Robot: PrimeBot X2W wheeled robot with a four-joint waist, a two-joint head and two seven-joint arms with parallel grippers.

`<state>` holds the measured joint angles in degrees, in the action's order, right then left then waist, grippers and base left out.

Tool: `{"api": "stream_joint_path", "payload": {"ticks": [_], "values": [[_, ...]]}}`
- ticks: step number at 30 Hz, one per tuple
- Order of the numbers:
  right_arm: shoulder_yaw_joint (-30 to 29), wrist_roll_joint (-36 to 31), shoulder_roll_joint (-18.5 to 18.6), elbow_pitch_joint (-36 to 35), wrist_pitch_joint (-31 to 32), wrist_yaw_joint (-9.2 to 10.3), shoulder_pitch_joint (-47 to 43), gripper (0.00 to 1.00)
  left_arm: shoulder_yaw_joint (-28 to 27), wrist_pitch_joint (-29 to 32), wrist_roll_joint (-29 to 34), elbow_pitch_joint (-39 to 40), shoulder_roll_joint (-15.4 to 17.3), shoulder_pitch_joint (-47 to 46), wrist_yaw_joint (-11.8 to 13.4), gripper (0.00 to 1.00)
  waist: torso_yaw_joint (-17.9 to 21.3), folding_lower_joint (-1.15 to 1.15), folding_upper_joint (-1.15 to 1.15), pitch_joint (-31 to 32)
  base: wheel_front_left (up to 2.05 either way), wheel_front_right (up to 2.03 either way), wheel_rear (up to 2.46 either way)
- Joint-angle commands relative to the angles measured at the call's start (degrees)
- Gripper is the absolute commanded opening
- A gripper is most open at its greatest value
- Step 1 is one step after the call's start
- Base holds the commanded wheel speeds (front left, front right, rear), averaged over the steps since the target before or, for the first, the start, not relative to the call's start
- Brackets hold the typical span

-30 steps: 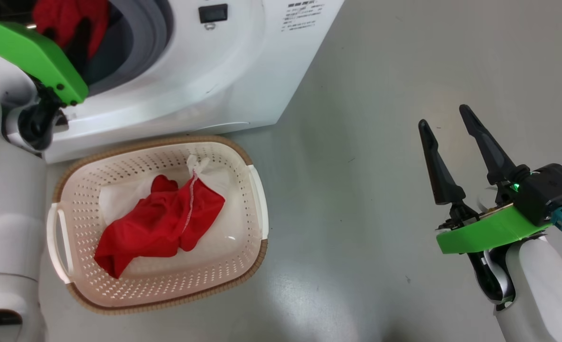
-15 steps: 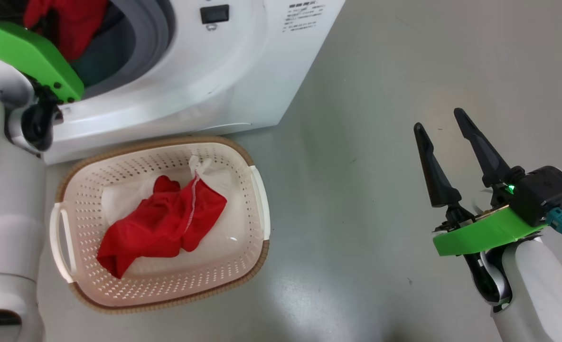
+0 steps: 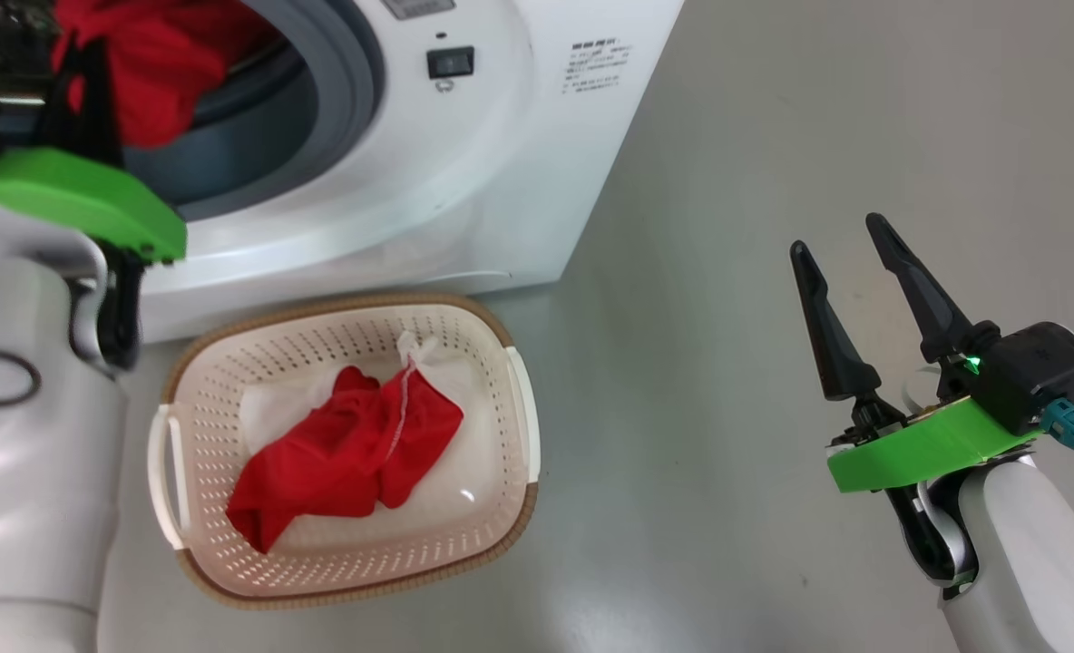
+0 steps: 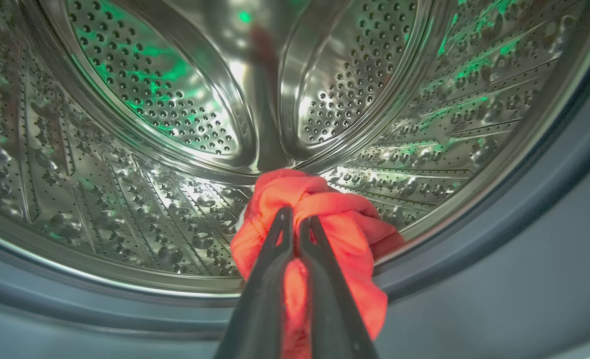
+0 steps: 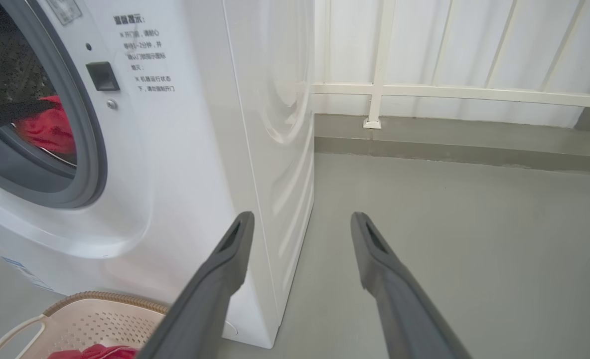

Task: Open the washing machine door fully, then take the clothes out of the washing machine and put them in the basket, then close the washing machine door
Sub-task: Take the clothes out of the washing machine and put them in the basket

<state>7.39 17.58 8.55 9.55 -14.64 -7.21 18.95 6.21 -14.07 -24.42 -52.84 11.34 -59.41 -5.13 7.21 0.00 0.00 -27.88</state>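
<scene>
Clothes point(image 4: 325, 199) of bright red bunch at the front lip of the perforated steel drum point(image 4: 150, 109) in the left wrist view. The left end effector point(image 4: 295, 217) is clamped on them: its two dark fingers lie pressed together with a fold of fabric caught between, the rest of the cloth hanging down on either side. A grey rubber ring point(image 4: 524, 239) curves round the drum's edge.

In the head view the washing machine point(image 3: 464, 181) stands with its mouth open, and the gripped red cloth shows inside that mouth at the upper left, beyond the left arm's green wrist plate point(image 3: 83, 195). Just in front of the machine, on the grey floor point(image 3: 773, 109), sits the basket point(image 3: 206, 435). A second red garment point(image 3: 346, 462) lies crumpled inside it, a thin white drawstring point(image 3: 401, 404) running across it. The right end effector point(image 3: 836, 233) hovers over the floor well to the right of both, fingers spread apart, holding nothing.

In the right wrist view those two fingers rise wide apart before the machine's white side panel. Red cloth shows in the mouth at the left edge, and a corner of the basket with red fabric in it sits at the lower left. A white railing point(image 5: 449, 92) runs along the back.
</scene>
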Motion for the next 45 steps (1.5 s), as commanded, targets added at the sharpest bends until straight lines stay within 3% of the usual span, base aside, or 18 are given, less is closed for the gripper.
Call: {"api": "stream_joint_path", "payload": {"ticks": [1, 7, 20, 29, 45], "values": [[0.9, 0.2, 0.4, -1.0, -0.4, -0.28, -1.3, 1.00, -1.2, -0.8, 1.3, 3.3, 2.7, 2.6, 0.2, 0.00, -1.0, 0.00, 0.00, 2.3, 0.00, 0.00, 0.00], [1.1, 0.1, 0.5, -0.4, -0.4, -0.28, -2.6, 1.00, -4.8, -0.9, 3.5, 16.0, 1.3, 11.0, 1.7, 0.00, -2.2, 0.00, 0.00, 6.0, 0.00, 0.00, 0.00], [1.2, -0.3, 0.4, 1.1, -0.4, -0.28, -7.3, 1.00, -9.8, -0.9, 7.2, 33.2, -2.2, 30.3, 0.7, 0.00, -3.2, 0.00, 0.00, 16.0, 0.00, 0.00, 0.00], [1.1, -0.3, -0.1, 1.2, -0.4, -0.28, -9.4, 1.00, -10.1, -0.9, 9.2, 41.9, -3.0, 38.2, 0.9, 0.00, -3.2, 0.00, 0.00, 20.1, 0.00, 0.00, 0.00], [0.4, -0.4, -0.6, 1.0, -0.4, -0.28, -11.0, 1.00, -8.0, 1.9, 9.5, 62.2, -5.4, 50.5, 4.6, 0.00, -3.2, 0.00, 0.00, 22.0, 0.00, 0.00, 0.00]]}}
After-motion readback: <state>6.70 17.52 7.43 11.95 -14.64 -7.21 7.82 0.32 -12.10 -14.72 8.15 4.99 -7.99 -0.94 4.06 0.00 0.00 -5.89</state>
